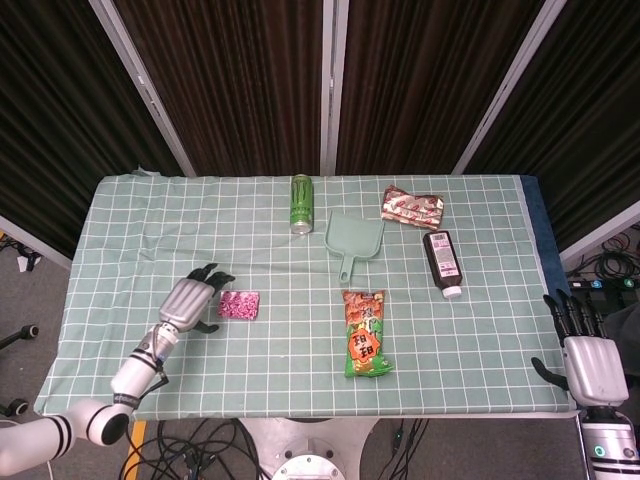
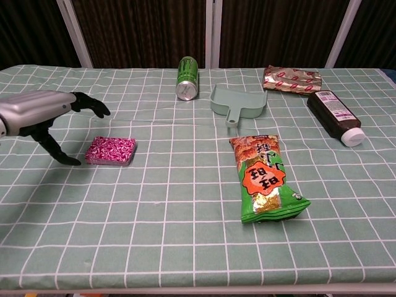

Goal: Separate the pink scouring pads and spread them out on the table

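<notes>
Chest view. The left hand (image 2: 43,114), fingers spread and holding nothing, hovers just left of the stack of pink scouring pads (image 2: 111,151), its thumb tip near the stack's left edge. The pads lie flat on the bench (image 2: 185,235), which is covered by a green checked cloth. Toward the far edge lie a green drink can (image 2: 187,78) on its side, a pale green dustpan (image 2: 237,103), a red-and-silver snack packet (image 2: 292,78) and a dark brown bottle (image 2: 335,116) with white cap. A green chip bag (image 2: 263,177) lies centre-right.
</notes>
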Controlling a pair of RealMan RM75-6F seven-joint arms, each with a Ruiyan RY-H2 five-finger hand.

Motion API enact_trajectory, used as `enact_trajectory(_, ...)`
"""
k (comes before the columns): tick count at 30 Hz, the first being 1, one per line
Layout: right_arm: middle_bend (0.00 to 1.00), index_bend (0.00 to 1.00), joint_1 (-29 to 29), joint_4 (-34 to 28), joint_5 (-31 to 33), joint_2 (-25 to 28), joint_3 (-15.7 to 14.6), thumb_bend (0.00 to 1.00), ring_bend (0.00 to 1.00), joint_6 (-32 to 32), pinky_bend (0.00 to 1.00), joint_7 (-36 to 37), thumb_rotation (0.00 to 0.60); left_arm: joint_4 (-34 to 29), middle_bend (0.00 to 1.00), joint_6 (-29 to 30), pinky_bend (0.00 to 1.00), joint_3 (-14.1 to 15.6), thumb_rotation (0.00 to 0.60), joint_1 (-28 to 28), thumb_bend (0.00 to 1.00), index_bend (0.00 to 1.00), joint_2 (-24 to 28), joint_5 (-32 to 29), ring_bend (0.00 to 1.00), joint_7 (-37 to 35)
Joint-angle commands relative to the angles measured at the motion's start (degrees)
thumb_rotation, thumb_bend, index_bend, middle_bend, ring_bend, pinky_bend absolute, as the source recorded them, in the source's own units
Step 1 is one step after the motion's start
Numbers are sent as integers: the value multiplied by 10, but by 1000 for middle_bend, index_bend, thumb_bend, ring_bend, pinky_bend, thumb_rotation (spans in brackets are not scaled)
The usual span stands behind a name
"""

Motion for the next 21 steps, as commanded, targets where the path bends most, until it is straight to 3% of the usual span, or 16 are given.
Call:
enact_trajectory(1, 0, 0, 0, 0, 2, 1, 0, 101, 0, -1, 0, 1, 600, 8, 196, -10, 182, -2, 600, -7, 63, 186, -12, -11, 35, -8)
enact_trajectory(21, 0, 0, 7, 16, 23, -6, 4, 101, 0, -23, 0, 4, 600, 41, 271, -28, 179, -7, 600, -30, 135, 219, -48, -46, 67, -35)
